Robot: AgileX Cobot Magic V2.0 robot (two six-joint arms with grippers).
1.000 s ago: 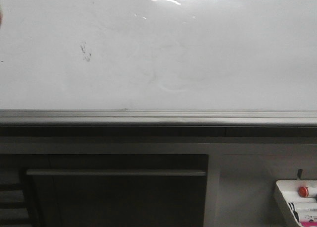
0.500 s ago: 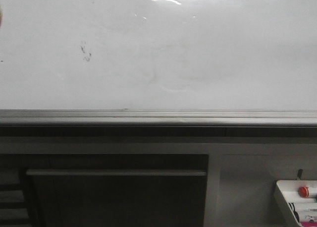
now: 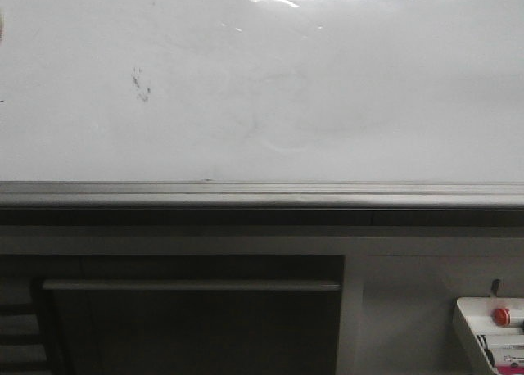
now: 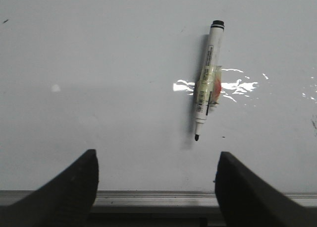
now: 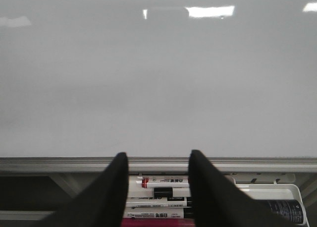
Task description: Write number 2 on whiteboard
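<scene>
The whiteboard (image 3: 327, 80) fills the upper half of the front view, with a grey metal rail (image 3: 262, 196) along its lower edge. No number 2 shows on it, only faint erased traces and a small cluster of dark specks (image 3: 142, 84). Neither gripper is in the front view. In the left wrist view a white uncapped marker (image 4: 208, 81) with tape round its middle lies against the board (image 4: 99, 63), its black tip towards my left gripper (image 4: 157, 155). That gripper is wide open and empty, apart from the marker. My right gripper (image 5: 158, 155) is open and empty in front of the board (image 5: 148, 78).
A small white tray (image 3: 467, 318) with a red-ended marker in it sits at the lower right below the rail. In the right wrist view several markers (image 5: 163, 181) lie in that tray (image 5: 292, 190) behind the fingers. A dark panel (image 3: 192, 309) lies below the board.
The dark specks at the board's left look the same as a second ago. Nothing has visibly moved.
</scene>
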